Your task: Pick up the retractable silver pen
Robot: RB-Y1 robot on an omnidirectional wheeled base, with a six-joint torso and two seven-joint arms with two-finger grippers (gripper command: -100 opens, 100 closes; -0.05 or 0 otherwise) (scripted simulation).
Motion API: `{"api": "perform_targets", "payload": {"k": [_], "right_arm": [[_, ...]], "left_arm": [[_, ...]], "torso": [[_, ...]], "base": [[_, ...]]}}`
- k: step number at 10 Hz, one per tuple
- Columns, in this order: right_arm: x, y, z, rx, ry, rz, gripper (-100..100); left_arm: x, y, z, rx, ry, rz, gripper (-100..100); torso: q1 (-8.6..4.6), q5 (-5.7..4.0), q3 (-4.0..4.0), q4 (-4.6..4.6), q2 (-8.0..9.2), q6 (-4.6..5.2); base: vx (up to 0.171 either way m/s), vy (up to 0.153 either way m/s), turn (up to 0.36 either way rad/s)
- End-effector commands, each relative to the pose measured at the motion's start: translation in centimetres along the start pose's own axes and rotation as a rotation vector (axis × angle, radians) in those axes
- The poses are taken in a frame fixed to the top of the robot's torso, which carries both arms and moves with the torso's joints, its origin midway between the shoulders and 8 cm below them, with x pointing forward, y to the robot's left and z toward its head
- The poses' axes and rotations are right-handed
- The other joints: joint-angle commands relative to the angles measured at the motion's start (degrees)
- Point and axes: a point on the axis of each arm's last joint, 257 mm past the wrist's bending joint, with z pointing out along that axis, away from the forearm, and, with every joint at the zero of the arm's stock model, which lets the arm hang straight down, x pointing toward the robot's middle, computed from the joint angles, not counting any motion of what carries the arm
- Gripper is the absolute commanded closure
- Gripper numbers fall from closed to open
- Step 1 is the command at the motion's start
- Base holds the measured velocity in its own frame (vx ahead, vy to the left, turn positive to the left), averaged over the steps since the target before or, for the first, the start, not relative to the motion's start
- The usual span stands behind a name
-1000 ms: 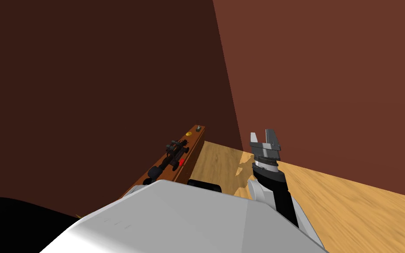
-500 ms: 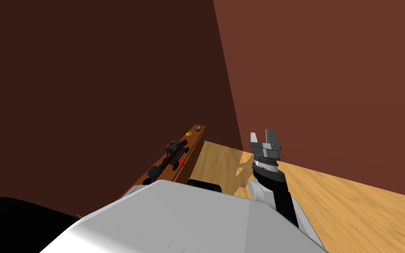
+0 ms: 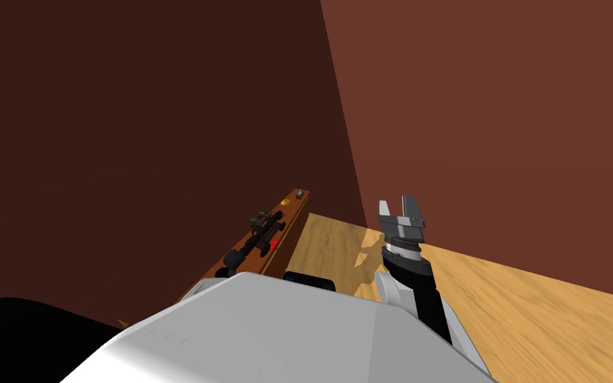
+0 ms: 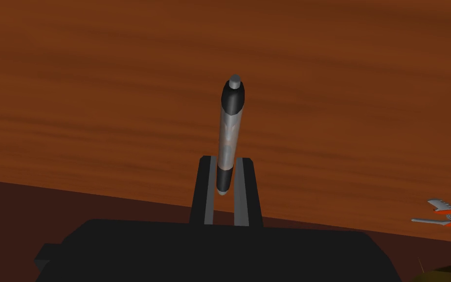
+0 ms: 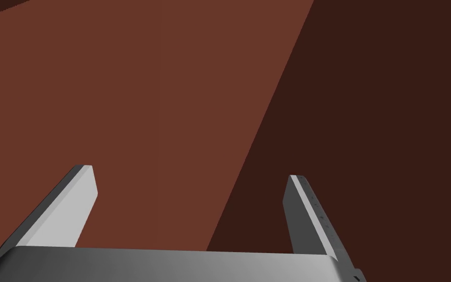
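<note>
One orange-grey item [image 4: 442, 214] well apart from pen [image 4: 230, 132] in left claw [image 4: 225, 161]

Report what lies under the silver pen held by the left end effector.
Under the silver and black retractable pen, clamped by the left end effector, is a brown wood-grain surface. The end effector's dark body covers the rest; contact cannot be judged.

Head camera looks down; left wrist closely faces same shelf [image 3: 294, 216].
</note>
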Motion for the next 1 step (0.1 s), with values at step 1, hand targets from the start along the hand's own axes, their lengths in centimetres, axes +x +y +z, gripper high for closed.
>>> {"api": "perform_targets", "payload": {"k": [1], "right_arm": [[0.0, 0.0, 0.0, 0.0, 0.0, 0.0, 0]], "left_arm": [[0.0, 0.0, 0.0, 0.0, 0.0, 0.0, 0]], "torso": [[0.0, 0.0, 0.0, 0.0, 0.0, 0.0]], "base": [[0.0, 0.0, 0.0]]}}
